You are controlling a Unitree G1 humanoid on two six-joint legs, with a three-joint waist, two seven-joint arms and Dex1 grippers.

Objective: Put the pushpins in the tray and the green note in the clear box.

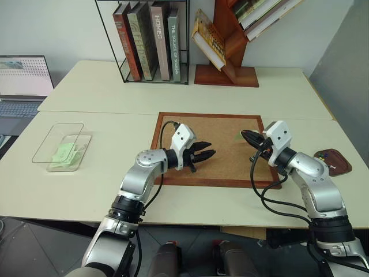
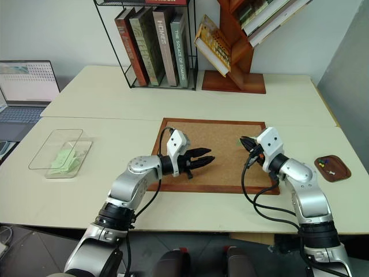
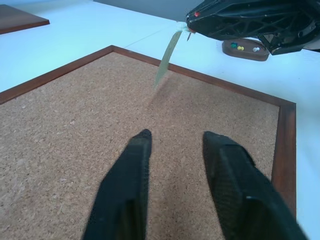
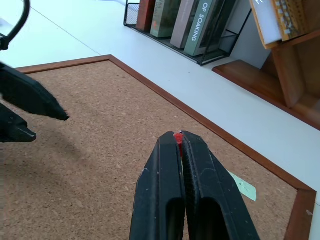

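Both grippers hover over the corkboard (image 1: 225, 153). Left gripper (image 1: 203, 156) — 2 black fingers parted, empty. Right gripper (image 4: 180, 140) — clenched on a red pushpin (image 4: 178, 137), with the green note (image 3: 167, 52) hanging at its tip. Other pushpins (image 2: 324, 164) sit in the brown tray (image 2: 340, 171) at right; the clear box (image 1: 60, 147) at far left holds green paper.

One corkboard (image 1: 225, 151), one tray (image 1: 340, 165), one clear box (image 1: 62, 146), two tools.
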